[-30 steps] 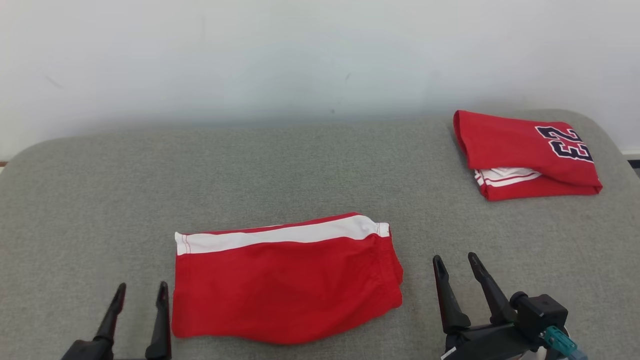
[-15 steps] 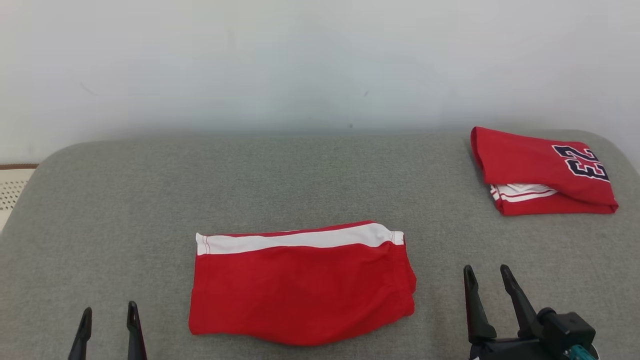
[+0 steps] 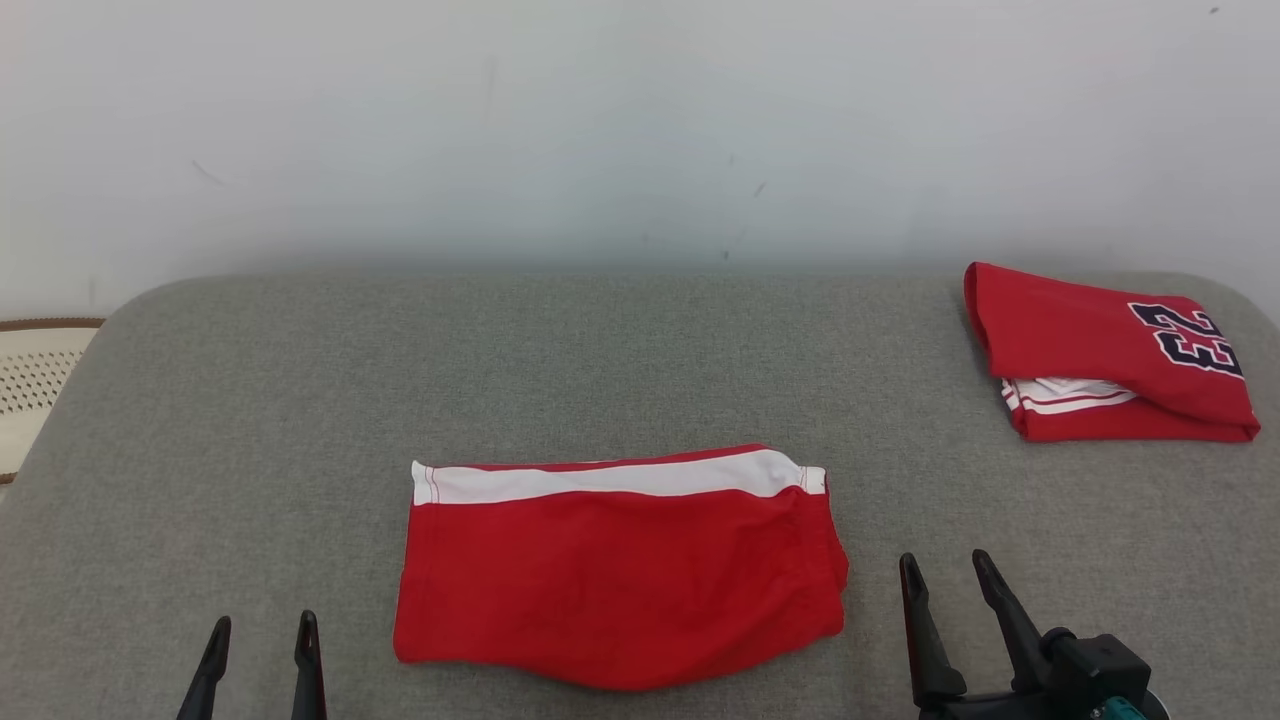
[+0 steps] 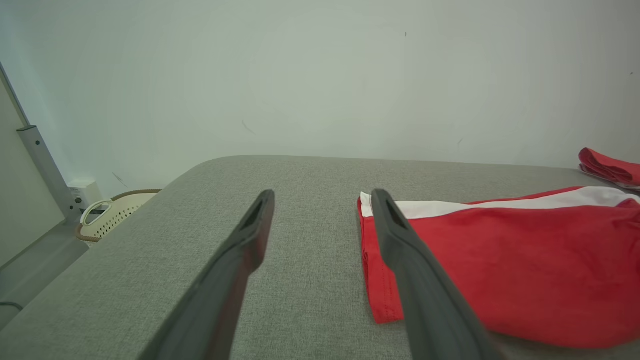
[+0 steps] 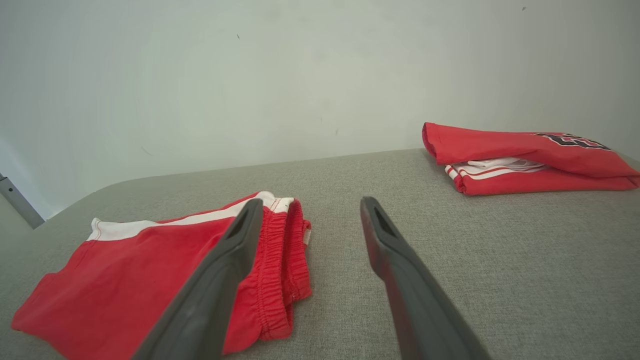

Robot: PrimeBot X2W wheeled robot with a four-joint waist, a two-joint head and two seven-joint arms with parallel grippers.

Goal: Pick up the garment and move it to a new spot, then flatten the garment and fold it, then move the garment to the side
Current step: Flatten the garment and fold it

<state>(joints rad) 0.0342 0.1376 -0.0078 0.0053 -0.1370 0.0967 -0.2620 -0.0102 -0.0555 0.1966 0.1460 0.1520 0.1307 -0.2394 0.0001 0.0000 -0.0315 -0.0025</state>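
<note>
The garment (image 3: 620, 580) is a pair of red shorts with a white side stripe, lying folded and flat on the grey padded surface (image 3: 600, 350), near its front middle. My left gripper (image 3: 262, 622) stands open just left of the shorts' near left corner, apart from the cloth. In the left wrist view the left gripper (image 4: 322, 195) is empty, with the garment (image 4: 525, 280) to its right. My right gripper (image 3: 944, 558) is open to the right of the waistband end. The right wrist view shows the right gripper (image 5: 311, 202) empty beside the garment (image 5: 150, 280).
A second folded red garment (image 3: 1100, 340) with dark numerals lies at the back right corner, also seen as the red bundle (image 5: 525, 155) ahead of the right fingers. A pale perforated basket (image 3: 35, 375) sits beyond the surface's left edge. A white wall backs the surface.
The camera has turned, shifting the whole picture rightward and down. Both grippers have stayed at about the same height beside the shorts. The shorts lie as before.
</note>
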